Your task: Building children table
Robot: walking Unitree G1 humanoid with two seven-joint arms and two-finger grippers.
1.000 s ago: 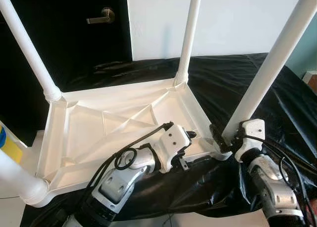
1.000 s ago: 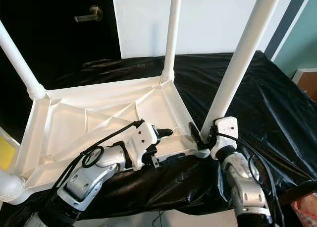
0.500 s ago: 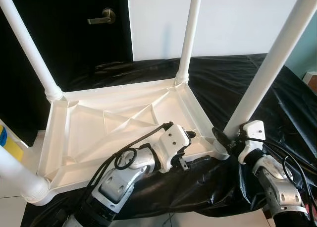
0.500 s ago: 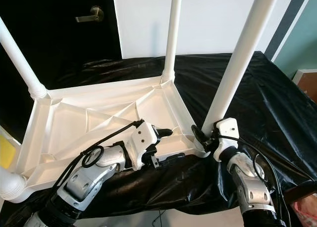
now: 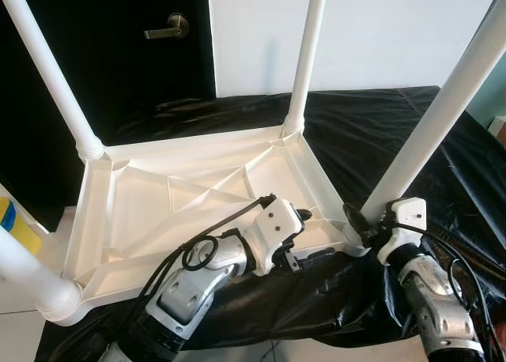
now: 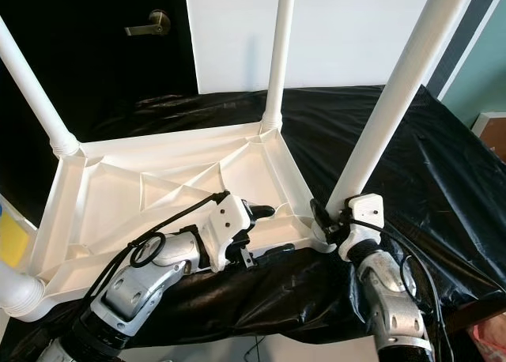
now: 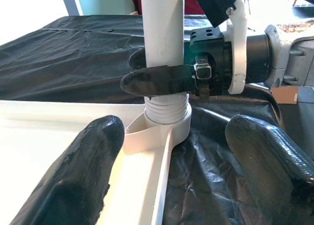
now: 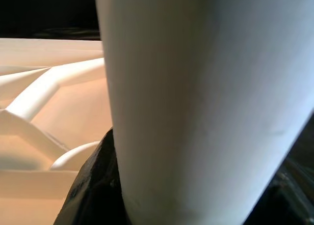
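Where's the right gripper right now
In the head views the right gripper is on the robot's right, closed around the base of the near right leg, just above its socket on the upturned tabletop.

A surface draped in crinkled black plastic sheeting (image 5: 371, 133) carried everything. Directly on the sheeting lay a white plastic table top (image 5: 150, 212), upside down, its ribbed underside facing up. It covered the sheeting's 9 o'clock half, with its 7 o'clock corner hanging past the sheeting's edge above the pale floor (image 5: 16, 330). The sheeting ran bare from 12 o'clock round to 4 o'clock, and bunched into folds along the 6 o'clock edge, just under the table top's near rim.
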